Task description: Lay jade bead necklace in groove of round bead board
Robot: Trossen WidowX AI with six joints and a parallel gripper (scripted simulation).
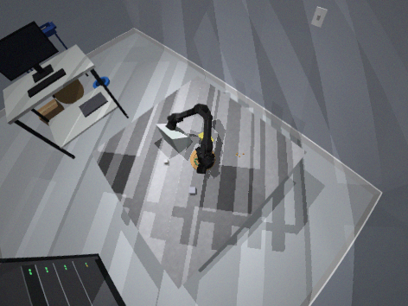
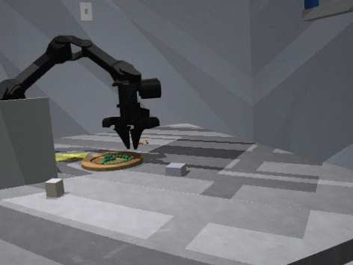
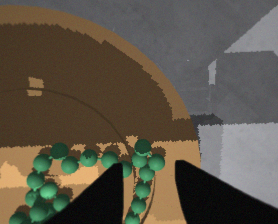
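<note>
The round wooden bead board (image 1: pixel 193 162) (image 2: pixel 87 165) (image 3: pixel 75 60) lies flat. The jade bead necklace (image 2: pixel 108 157) (image 3: pixel 89 158) lies on it as an uneven loop, bunched at the lower left of the wrist view. There, a short run of beads at the right lies along the groove's curved lines, while the strand across the middle lies inside the ring. The groove's upper arc holds no beads. My gripper (image 2: pixel 132 147) (image 3: pixel 148 170) is partly open and empty, pointing down above the board's right part in the exterior view. The left finger hides some beads in the wrist view.
The arm's grey pedestal (image 1: pixel 175 140) (image 2: pixel 28 143) stands beside the board. A yellow flat piece (image 1: pixel 201 136) (image 2: pixel 71 156) lies near it. A pale cube (image 1: pixel 166 162) (image 2: pixel 54 189), a lilac block (image 1: pixel 193 190) (image 2: pixel 176 169) and small orange bits (image 2: pixel 146 141) lie around.
</note>
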